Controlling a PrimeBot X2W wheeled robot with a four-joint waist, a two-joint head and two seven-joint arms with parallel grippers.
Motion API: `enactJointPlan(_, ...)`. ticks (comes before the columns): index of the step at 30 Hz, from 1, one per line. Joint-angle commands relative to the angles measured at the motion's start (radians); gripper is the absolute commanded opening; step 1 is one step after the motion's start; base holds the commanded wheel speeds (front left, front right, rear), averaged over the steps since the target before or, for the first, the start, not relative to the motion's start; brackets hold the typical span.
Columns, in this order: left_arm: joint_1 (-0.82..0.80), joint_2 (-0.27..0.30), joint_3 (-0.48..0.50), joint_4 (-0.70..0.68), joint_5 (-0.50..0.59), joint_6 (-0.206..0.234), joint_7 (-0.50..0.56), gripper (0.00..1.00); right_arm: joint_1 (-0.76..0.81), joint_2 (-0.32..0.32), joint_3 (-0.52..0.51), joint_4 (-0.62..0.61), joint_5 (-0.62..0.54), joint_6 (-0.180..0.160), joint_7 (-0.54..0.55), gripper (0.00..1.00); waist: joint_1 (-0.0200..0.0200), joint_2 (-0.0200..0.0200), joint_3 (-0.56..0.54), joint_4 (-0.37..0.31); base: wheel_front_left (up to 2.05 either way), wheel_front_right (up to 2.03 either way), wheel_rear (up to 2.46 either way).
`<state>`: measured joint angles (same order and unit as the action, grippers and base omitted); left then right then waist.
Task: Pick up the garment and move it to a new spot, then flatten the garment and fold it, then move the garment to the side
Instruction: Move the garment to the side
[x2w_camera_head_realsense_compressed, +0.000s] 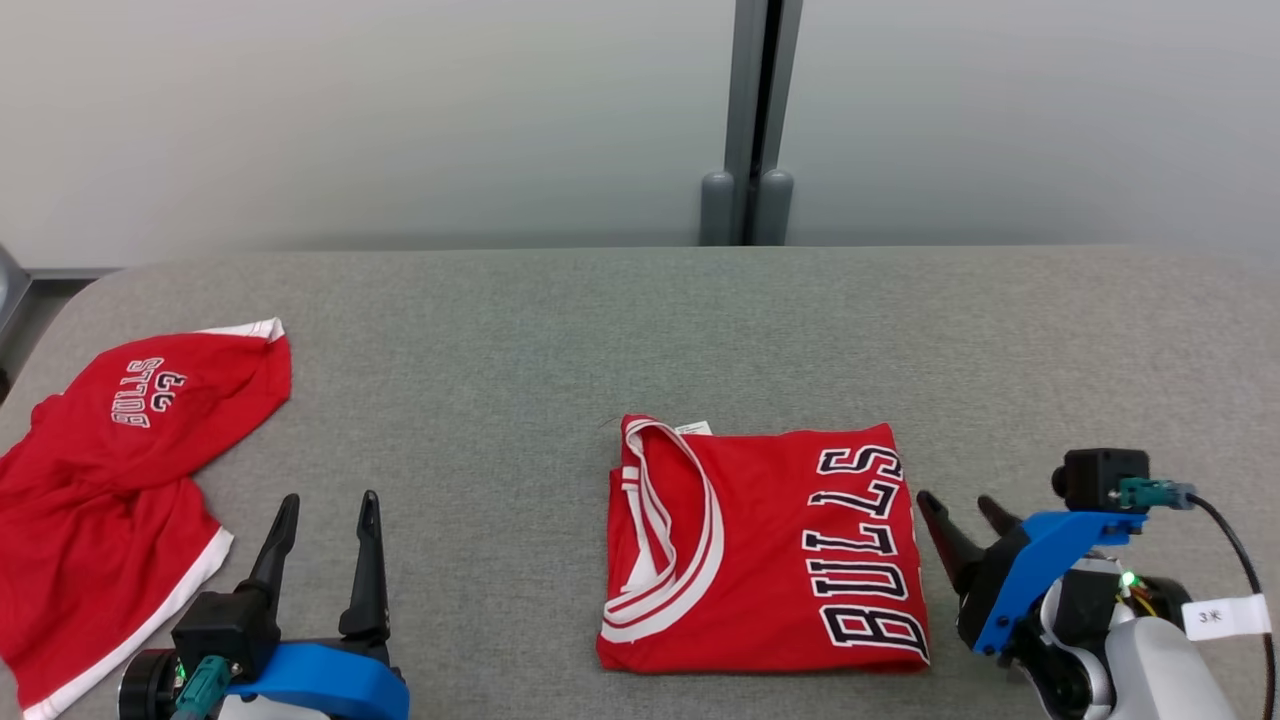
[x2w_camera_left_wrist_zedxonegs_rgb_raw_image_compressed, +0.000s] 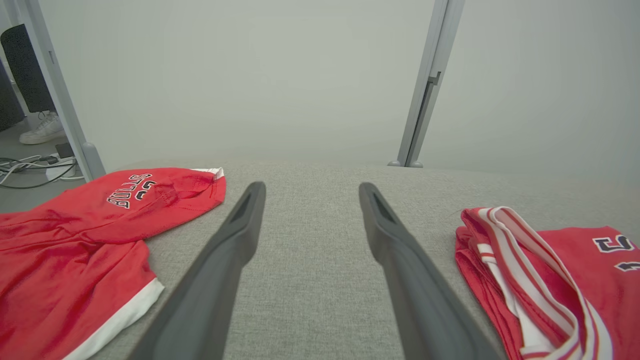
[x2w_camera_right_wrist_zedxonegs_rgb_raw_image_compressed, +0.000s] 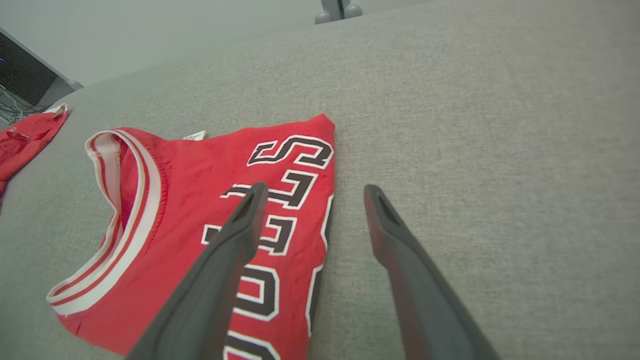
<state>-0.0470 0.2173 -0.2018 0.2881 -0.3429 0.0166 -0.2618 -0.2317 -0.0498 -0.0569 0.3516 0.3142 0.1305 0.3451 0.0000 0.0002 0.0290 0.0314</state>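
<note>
A red garment, a jersey (x2w_camera_head_realsense_compressed: 760, 555) with white trim and "BULLS" lettering, lies folded into a neat rectangle on the grey table, right of centre. My right gripper (x2w_camera_head_realsense_compressed: 953, 500) hovers open just beside its right edge. In the right wrist view the jersey (x2w_camera_right_wrist_zedxonegs_rgb_raw_image_compressed: 190, 200) lies under the left finger of that gripper (x2w_camera_right_wrist_zedxonegs_rgb_raw_image_compressed: 315, 186), whose other finger is over bare table. My left gripper (x2w_camera_head_realsense_compressed: 330, 497) stands open and empty over bare table, between the jersey (x2w_camera_left_wrist_zedxonegs_rgb_raw_image_compressed: 550, 280) and crumpled red shorts (x2w_camera_head_realsense_compressed: 120, 480). The left wrist view shows its open fingers (x2w_camera_left_wrist_zedxonegs_rgb_raw_image_compressed: 311, 186) apart.
The grey fabric table (x2w_camera_head_realsense_compressed: 640, 330) has a rounded far left corner and ends at a pale wall with a grey post (x2w_camera_head_realsense_compressed: 750, 120). The crumpled shorts (x2w_camera_left_wrist_zedxonegs_rgb_raw_image_compressed: 75, 240) reach the table's left edge. Beyond that edge are floor cables (x2w_camera_left_wrist_zedxonegs_rgb_raw_image_compressed: 30, 167) and a person's shoe (x2w_camera_left_wrist_zedxonegs_rgb_raw_image_compressed: 42, 131).
</note>
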Motion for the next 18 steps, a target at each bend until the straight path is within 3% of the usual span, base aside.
enactJointPlan(1,-0.023,0.003,-0.001,0.003,0.004,-0.006,-0.004,1.0,-0.037,-0.001,0.003,0.073,0.011,0.001,0.025,1.0,0.0,-0.0002,0.014,0.017,0.0,0.0,0.0)
enactJointPlan(6,-0.045,0.0,-0.009,0.015,0.009,-0.014,-0.004,1.0,-0.091,-0.002,0.006,0.247,0.038,0.001,0.042,1.0,0.0,-0.0002,0.028,0.04,0.0,0.0,0.0)
enactJointPlan(15,-0.052,-0.002,-0.003,0.016,0.012,-0.018,-0.004,1.0,-0.167,0.0,0.076,0.452,0.073,0.001,0.012,1.0,0.0,-0.0002,0.039,0.05,0.0,0.0,0.0)
enactJointPlan(16,-0.051,-0.002,-0.002,0.016,0.013,-0.018,-0.004,1.0,-0.174,0.0,0.093,0.471,0.072,0.001,0.018,0.95,0.0,-0.0002,0.04,0.051,0.0,0.0,0.0)
enactJointPlan(17,-0.05,-0.004,-0.003,0.014,0.015,-0.016,-0.004,1.0,-0.178,0.002,0.106,0.49,0.076,0.001,0.023,0.52,0.0,-0.0002,0.04,0.052,0.0,0.0,0.0)
enactJointPlan(18,-0.049,-0.006,-0.004,0.013,0.016,-0.016,-0.004,1.0,-0.18,0.004,0.117,0.506,0.077,0.001,0.024,0.25,0.0,-0.0002,0.04,0.052,0.0,0.0,0.0)
